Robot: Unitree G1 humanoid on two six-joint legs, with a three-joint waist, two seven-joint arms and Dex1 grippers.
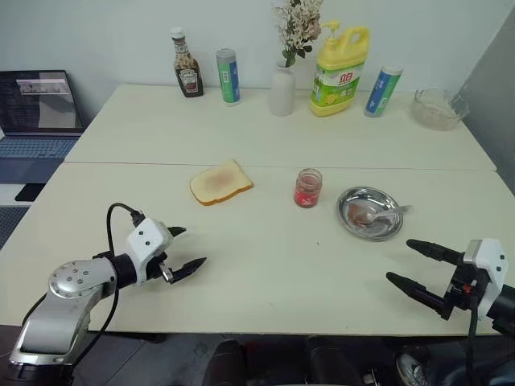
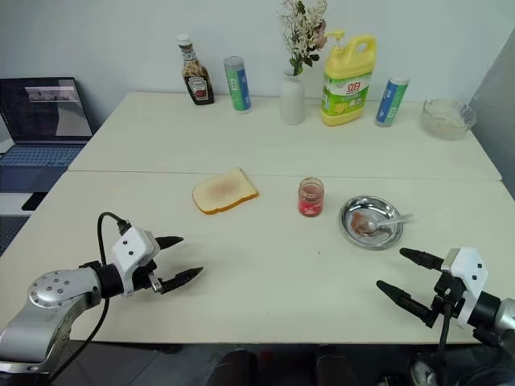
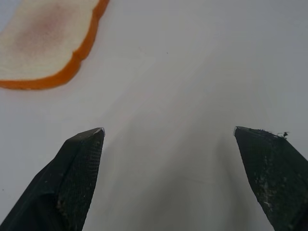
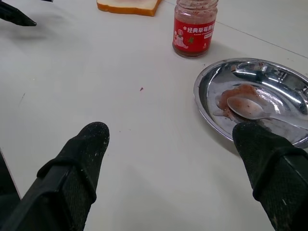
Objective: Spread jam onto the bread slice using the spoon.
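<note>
The bread slice [image 1: 220,182], pale with a tan crust, lies flat near the middle of the table. Right of it stands the small glass jar of red jam [image 1: 307,187], lid off. Further right sits a round steel dish [image 1: 369,213]; the spoon [image 4: 250,108] rests in it, bowl in a red jam smear, handle over the rim. My left gripper [image 1: 193,246] hovers open and empty at the near left, short of the bread [image 3: 45,41]. At the near right, my right gripper [image 1: 399,260] is open and empty, in front of the dish [image 4: 255,96] and the jar [image 4: 195,26].
Along the far edge stand a ketchup bottle [image 1: 187,74], two cans [image 1: 228,76], a white vase with flowers [image 1: 282,90], a yellow detergent bottle [image 1: 339,71] and a glass bowl [image 1: 437,108]. A laptop [image 1: 36,112] sits beyond the table's left side.
</note>
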